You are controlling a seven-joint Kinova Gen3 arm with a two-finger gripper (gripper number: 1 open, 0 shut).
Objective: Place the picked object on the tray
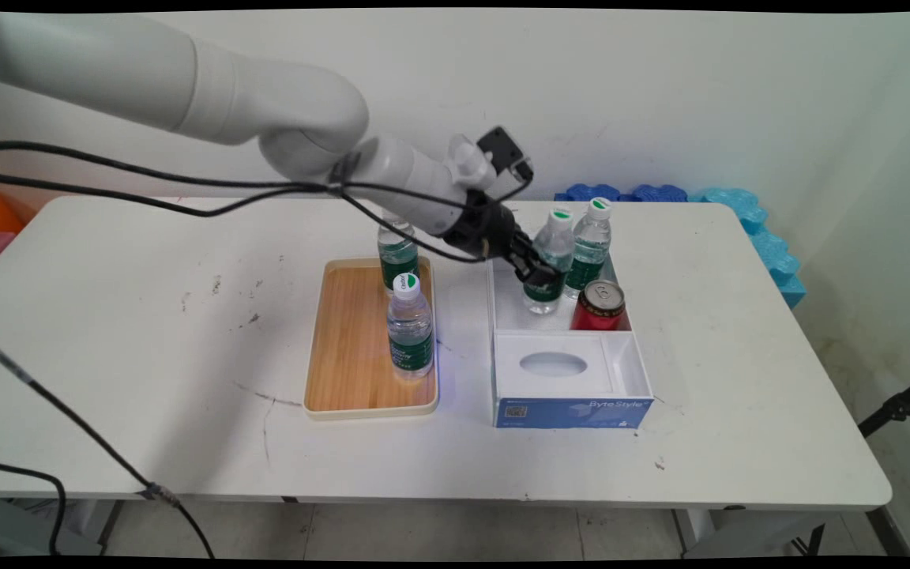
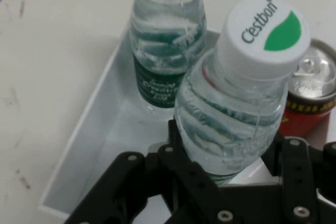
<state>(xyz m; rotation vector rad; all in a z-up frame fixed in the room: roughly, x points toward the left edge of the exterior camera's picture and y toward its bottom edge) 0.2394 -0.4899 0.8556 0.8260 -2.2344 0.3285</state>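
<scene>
White table [image 1: 147, 442] nearest, with scuff marks on its left part. On it, right of the middle, a white box [image 1: 569, 412] with a blue front wall. Split in two: near part with a white insert [image 1: 554, 363] and an oval hole, far part with drinks inside. Just left of the box, a wooden tray [image 1: 352, 356], long side running near to far.

On the tray, two water bottles standing up: near tray bottle [image 1: 411, 332] and far tray bottle [image 1: 397, 257], partly hidden behind the arm's cables.

In the far part of the box, two more: the gripped bottle [image 1: 551, 261] [image 2: 231, 124] on the left and the back bottle [image 1: 591, 245] [image 2: 165, 51] just to its right. Red can [image 1: 599, 307] [image 2: 310, 93] just near of them, in the same part.

Black gripper [image 1: 538, 273] [image 2: 231, 156] down at the box, closed around the gripped bottle's middle, one finger pressed on each side. Leaning a little, this bottle. Cannot tell if its bottom sits on the box floor.
</scene>
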